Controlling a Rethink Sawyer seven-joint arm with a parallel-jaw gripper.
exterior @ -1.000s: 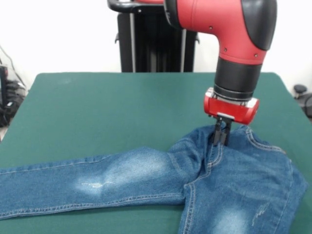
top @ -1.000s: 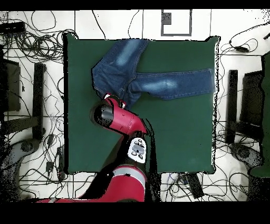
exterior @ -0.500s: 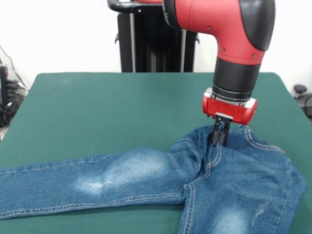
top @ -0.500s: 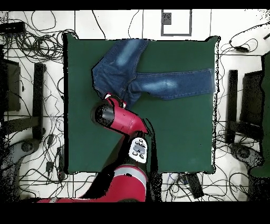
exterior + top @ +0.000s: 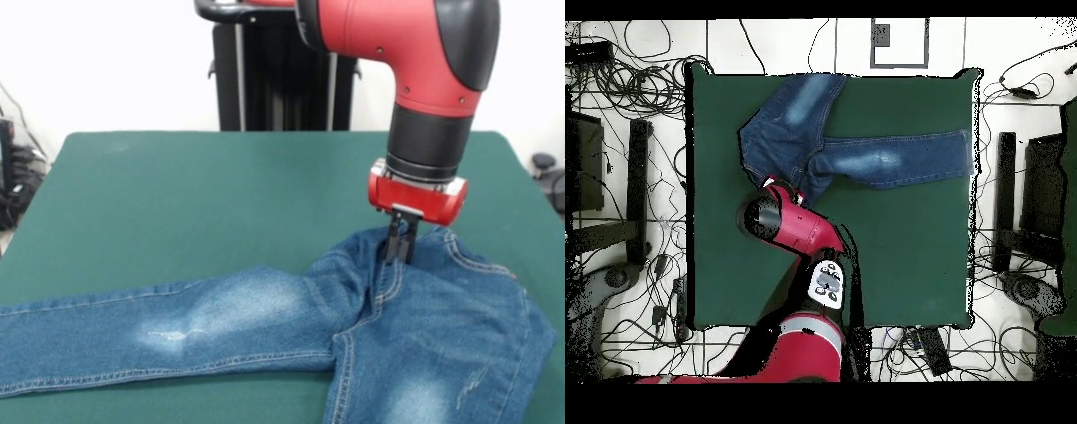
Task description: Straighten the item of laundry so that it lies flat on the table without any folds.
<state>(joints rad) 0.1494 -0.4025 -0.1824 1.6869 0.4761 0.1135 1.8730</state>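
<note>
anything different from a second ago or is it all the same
Almost nothing changed. The gripper stays pinched on the waist edge of the jeans, having only wobbled slightly sideways and back. The jeans lie as before on the table, one leg stretched out sideways, the other running off the near edge.

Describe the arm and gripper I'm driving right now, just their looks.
The arm is glossy red with rounded black caps at its joints and a black cylindrical wrist section. Below that sits a red block with a silver plate on top, carrying the gripper, which has two thin black fingers. From overhead, a white panel with dark buttons shows on the arm.
</note>
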